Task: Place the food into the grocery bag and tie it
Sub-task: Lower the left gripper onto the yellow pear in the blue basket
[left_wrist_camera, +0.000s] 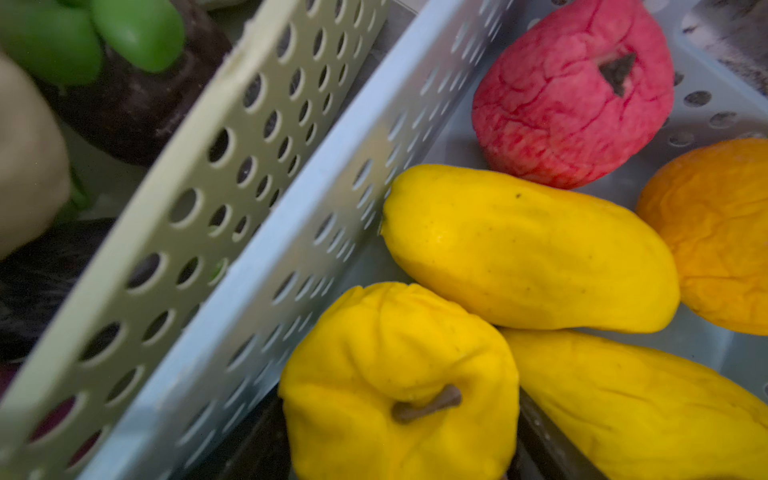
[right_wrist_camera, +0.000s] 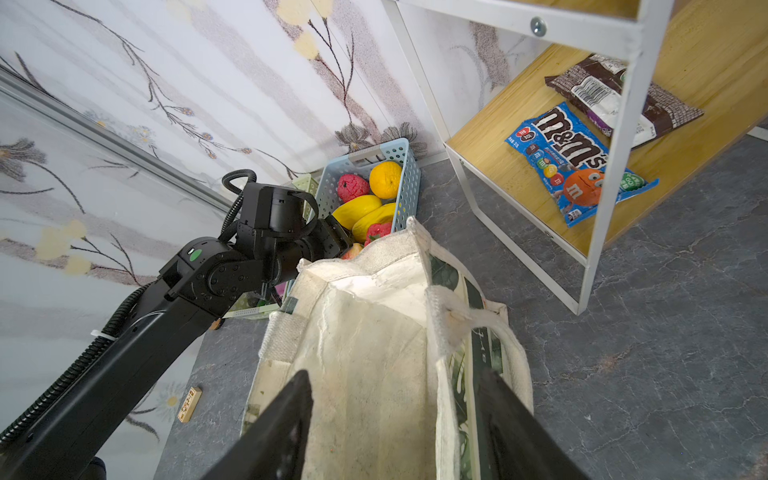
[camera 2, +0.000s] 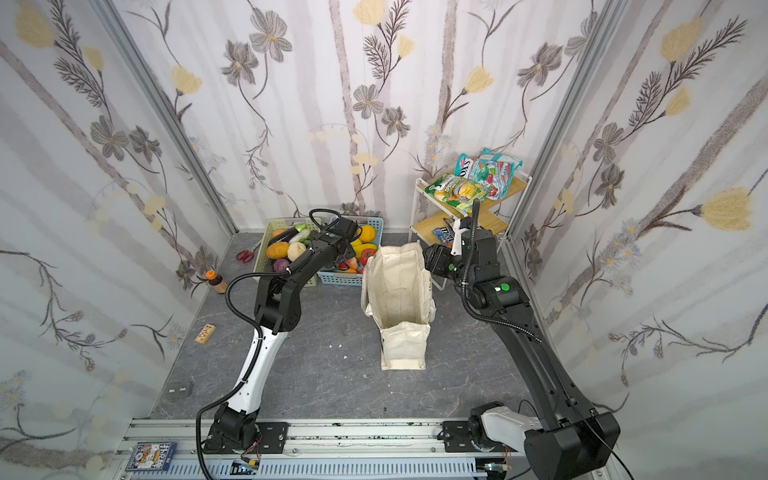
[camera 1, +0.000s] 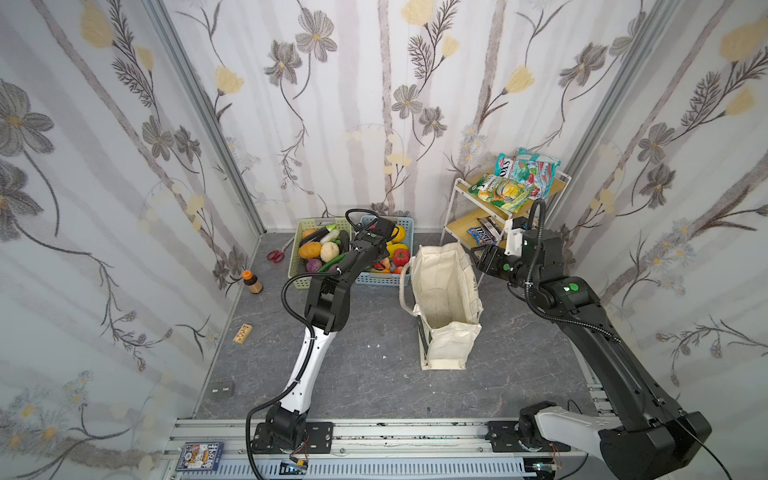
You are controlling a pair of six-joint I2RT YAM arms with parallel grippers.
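Over by the blue basket, the left pincer stands wide astride a yellow fruit, which it has not yet lifted; I'd judge that picking is the step in hand. Mid-counter, the right pincer, agape and empty, straddles the rim of the grocery bag. Next, I'd judge, the left should squeeze gently and carry the fruit across.

Blurred cream vegetable, edge-cropped

Cream bag upright, open; fruit in blue basket.
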